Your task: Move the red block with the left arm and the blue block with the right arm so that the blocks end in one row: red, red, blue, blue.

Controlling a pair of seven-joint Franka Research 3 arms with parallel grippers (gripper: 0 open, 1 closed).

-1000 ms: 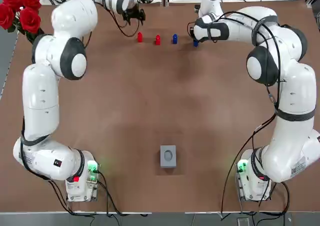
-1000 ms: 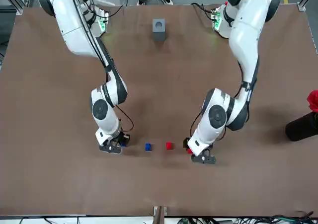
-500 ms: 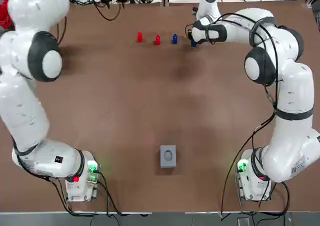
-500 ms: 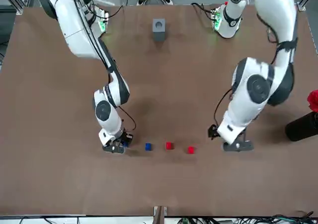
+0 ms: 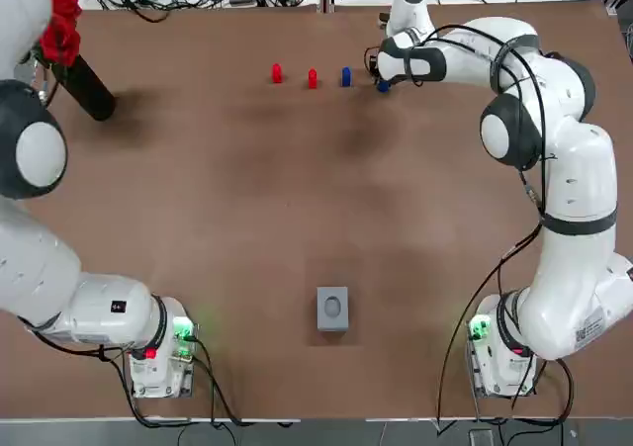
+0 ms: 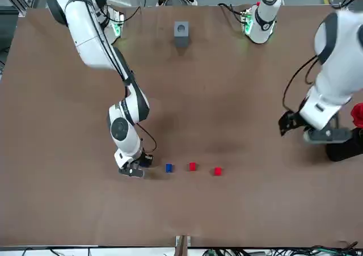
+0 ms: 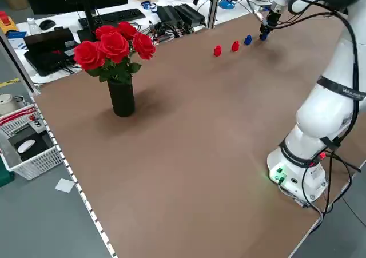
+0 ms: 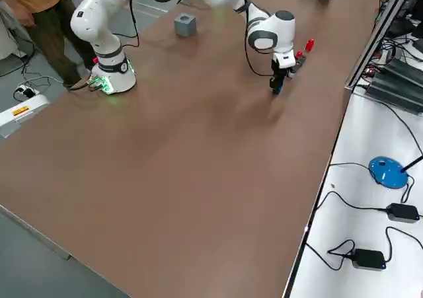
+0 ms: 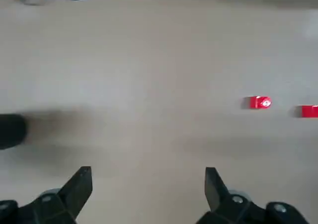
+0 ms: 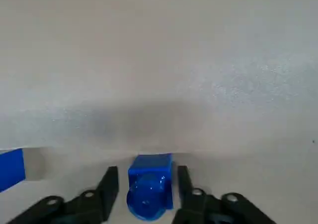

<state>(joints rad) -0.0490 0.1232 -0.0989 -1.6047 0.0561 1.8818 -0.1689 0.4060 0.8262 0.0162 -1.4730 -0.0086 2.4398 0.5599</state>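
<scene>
Two red blocks (image 5: 276,72) (image 5: 313,78) and a blue block (image 5: 345,75) stand in a line near the table's far edge. The second blue block (image 5: 382,86) sits at the right end of that line, slightly nearer the robot. My right gripper (image 10: 146,177) straddles this blue block (image 10: 149,184), open, with a narrow gap showing on each side. My left gripper (image 9: 146,182) is open and empty, raised well away on the left side (image 6: 285,124). In its wrist view, the red blocks (image 9: 260,102) lie far off.
A dark vase (image 5: 84,85) of red roses (image 5: 59,31) stands at the far left of the table, close to the left arm. A small grey box (image 5: 332,308) sits near the front centre. Cables and equipment line the far edge.
The left arm has swung away from the red blocks to the left, uncovering the vase. The right gripper and its blue block have crept slightly toward the row.
</scene>
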